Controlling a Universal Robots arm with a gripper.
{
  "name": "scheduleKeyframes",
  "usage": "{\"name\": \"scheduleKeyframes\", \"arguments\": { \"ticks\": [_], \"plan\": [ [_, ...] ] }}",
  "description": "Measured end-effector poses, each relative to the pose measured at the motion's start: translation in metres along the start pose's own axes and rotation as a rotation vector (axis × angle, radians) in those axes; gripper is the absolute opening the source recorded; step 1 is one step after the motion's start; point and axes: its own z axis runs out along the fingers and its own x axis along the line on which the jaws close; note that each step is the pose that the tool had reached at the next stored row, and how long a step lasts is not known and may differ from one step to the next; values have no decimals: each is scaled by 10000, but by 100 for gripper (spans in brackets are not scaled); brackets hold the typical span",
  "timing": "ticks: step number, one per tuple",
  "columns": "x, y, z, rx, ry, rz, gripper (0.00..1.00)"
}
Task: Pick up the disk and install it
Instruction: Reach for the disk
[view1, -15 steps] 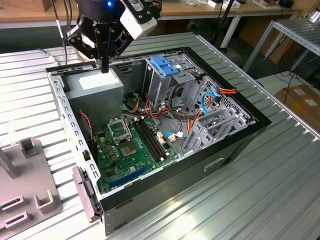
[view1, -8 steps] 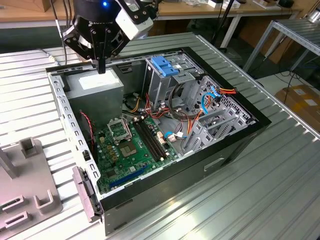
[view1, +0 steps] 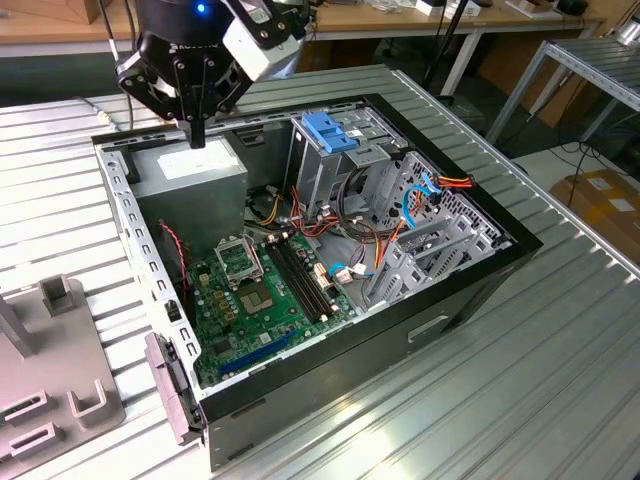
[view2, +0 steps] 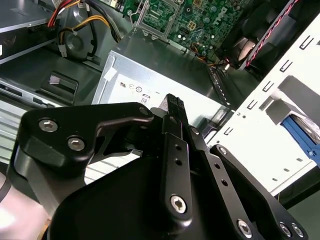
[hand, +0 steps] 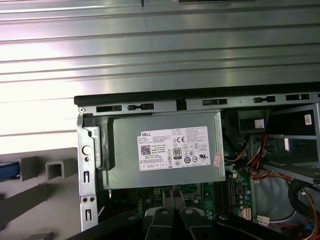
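Step in hand: the pick, at the approach stage, with nothing grasped yet. gripper (view1: 197, 138) hangs over the power supply (view1: 190, 170) in the far corner of the open case (view1: 130, 230), toward the exterior view's left. Its tips sit just above the power supply's labelled top; I can't tell if they touch it.

Gripper state: fingers clenched together with nothing between them. The pads meet in both wrist views (view2: 173, 102) (hand: 172, 197).

the disk (hand: 9, 171): what shows of it is a light-blue strip, which I take for its carrier rail. It sits in the grey fixture (hand: 50, 200) on the surface (view1: 560, 380), outside the case wall nearest the power supply. The same blue patch is in the second wrist view (view2: 301, 134), past the slotted wall. The grey body is hidden, so its orientation is unclear.

Relative to the gripper, the disk is apart from it, off to the side and lower, with the case wall between them.

Install target, by my read, is the drive cage (view1: 370, 170) with the blue latch (view1: 325, 130), on the far side of the case from the fixture.

My read of what the pick needs: fingers parted first, the wall cleared, and the gripper lined up with the rail. The cables near the cage are a snag risk
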Motion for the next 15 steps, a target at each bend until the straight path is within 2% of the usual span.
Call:
{"name": "scheduleKeyframes", "arguments": {
  "ticks": [3,5,10,13,15],
  "plan": [
    [43,-3,-1,0,0,-2,11],
    [108,-8,-3,0,-1,-1,11],
    [207,-15,-5,0,-1,-1,11],
    [332,-24,-9,0,0,-1,11],
    [388,-29,-10,-1,0,-1,11]
  ]
}}
